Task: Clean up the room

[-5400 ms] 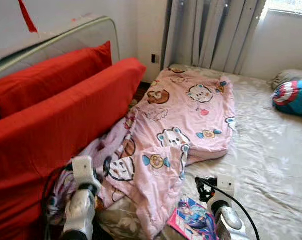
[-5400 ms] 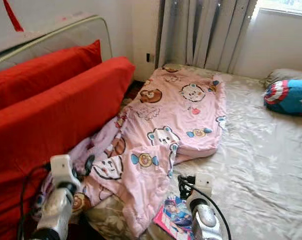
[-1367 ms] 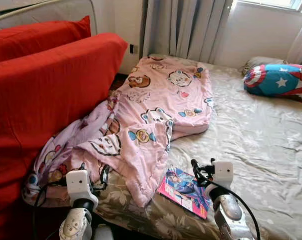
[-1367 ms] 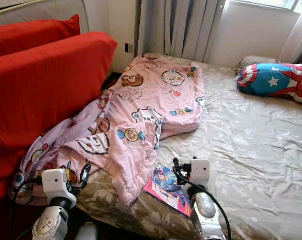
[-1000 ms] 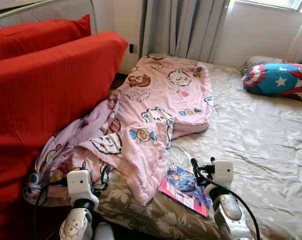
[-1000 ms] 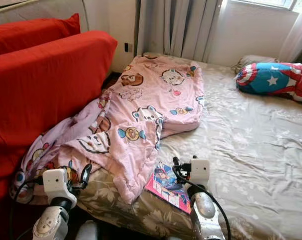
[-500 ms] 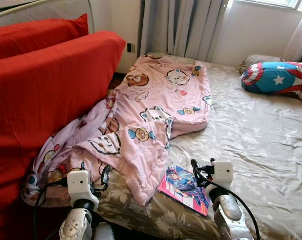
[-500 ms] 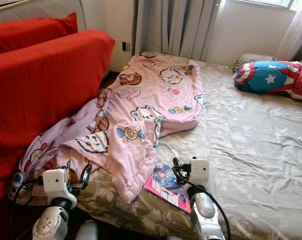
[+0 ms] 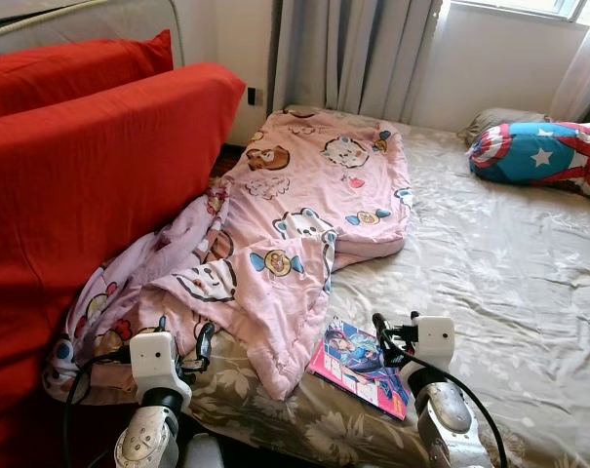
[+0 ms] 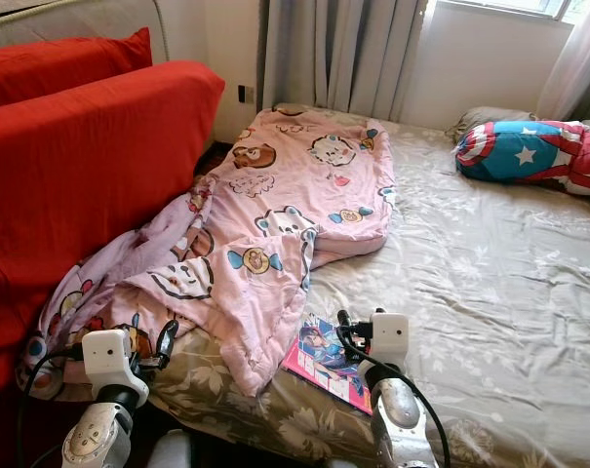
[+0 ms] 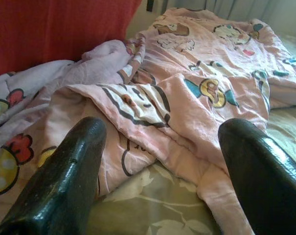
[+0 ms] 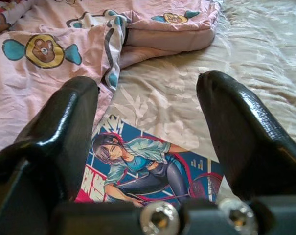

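Note:
A crumpled pink cartoon-print blanket lies across the left half of the bed, and its lower end hangs over the front edge by the red cushions. A colourful comic magazine lies flat on the sheet next to the blanket's corner. My right gripper hovers open just above the magazine, fingers apart with nothing between them. My left gripper is low at the bed's front edge, open, pointing at the blanket's folds.
Large red cushions stand against the bed's left side. A blue, red and white star pillow and a grey pillow lie at the far right. Grey curtains hang behind the bed. The beige floral sheet is wrinkled.
Since the oldest frames my view has swung right and pulled back, bringing the whole magazine into sight. In the last second the blanket, the magazine and both grippers keep their places.

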Available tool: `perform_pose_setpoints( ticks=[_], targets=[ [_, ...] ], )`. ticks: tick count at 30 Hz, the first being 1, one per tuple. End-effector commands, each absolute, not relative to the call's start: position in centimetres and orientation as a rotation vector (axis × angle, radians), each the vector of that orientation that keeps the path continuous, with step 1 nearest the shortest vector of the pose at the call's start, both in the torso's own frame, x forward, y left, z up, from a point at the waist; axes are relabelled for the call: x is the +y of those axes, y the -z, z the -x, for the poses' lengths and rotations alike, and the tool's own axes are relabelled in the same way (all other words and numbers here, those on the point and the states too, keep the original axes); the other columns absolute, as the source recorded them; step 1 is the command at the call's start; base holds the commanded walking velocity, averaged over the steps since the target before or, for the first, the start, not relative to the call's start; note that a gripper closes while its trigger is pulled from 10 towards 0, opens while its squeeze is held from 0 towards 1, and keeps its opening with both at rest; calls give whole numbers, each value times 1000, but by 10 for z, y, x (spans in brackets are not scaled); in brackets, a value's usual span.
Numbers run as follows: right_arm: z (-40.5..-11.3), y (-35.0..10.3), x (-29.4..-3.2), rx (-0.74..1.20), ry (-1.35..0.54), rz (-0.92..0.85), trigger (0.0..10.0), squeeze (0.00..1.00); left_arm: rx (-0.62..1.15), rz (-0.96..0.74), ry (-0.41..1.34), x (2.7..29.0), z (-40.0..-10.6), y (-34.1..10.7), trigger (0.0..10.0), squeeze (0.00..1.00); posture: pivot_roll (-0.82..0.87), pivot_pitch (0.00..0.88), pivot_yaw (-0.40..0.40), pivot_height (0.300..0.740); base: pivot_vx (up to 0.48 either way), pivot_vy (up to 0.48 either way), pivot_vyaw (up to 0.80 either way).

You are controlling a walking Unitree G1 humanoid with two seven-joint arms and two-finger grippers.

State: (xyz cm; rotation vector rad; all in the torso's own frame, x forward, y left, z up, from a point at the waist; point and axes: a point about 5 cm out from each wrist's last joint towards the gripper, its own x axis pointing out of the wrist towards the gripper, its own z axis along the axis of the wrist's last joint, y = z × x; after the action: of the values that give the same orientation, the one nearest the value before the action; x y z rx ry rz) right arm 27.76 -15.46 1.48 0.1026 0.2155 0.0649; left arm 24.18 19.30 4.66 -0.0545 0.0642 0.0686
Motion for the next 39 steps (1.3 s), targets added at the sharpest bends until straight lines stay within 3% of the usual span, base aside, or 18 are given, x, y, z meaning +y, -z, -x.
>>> perform_pose_setpoints(
  ticks=[1,39],
  targets=[
    [-278,-16,-156,206,-61,-102,10000,0,65,56,-65,191,-242,-47,10000,0,71,0,-107,605,0,0,0],
    [-277,-18,-151,187,-101,-98,10000,0,75,63,-47,189,-244,-47,10000,0,76,0,-106,605,0,0,11]
  ],
)
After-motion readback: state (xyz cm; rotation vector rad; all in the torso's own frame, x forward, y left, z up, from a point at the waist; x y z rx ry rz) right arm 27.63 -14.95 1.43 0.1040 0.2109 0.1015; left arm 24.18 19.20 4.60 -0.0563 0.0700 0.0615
